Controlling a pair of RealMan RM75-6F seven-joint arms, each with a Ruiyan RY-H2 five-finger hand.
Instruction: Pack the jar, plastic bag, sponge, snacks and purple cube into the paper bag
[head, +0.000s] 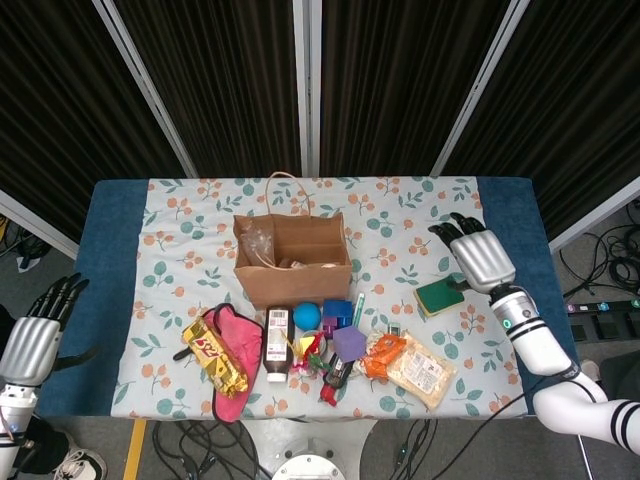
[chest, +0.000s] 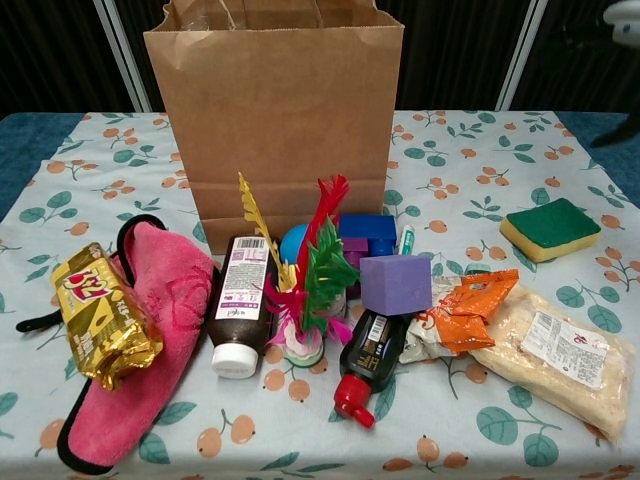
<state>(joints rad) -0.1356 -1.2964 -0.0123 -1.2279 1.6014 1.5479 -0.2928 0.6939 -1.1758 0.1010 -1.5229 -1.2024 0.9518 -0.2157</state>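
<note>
With the fingers (head: 452, 226) of the right hand (head: 478, 257) spread wide and empty well above the desk and off to one side of the sponge (head: 440, 296), which lies flat on it, a shallow closure may skid it sideways and away from the paper bag (head: 293, 259).

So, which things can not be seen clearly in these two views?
- Paper bag contents: chest view, front wall hides them; head view shows only clear plastic and dim shapes.
- Right hand: head view, its back hides the palm.
- Left hand: head view, arm cut off by the frame edge.
- Bottle labels: too small to read.
</note>
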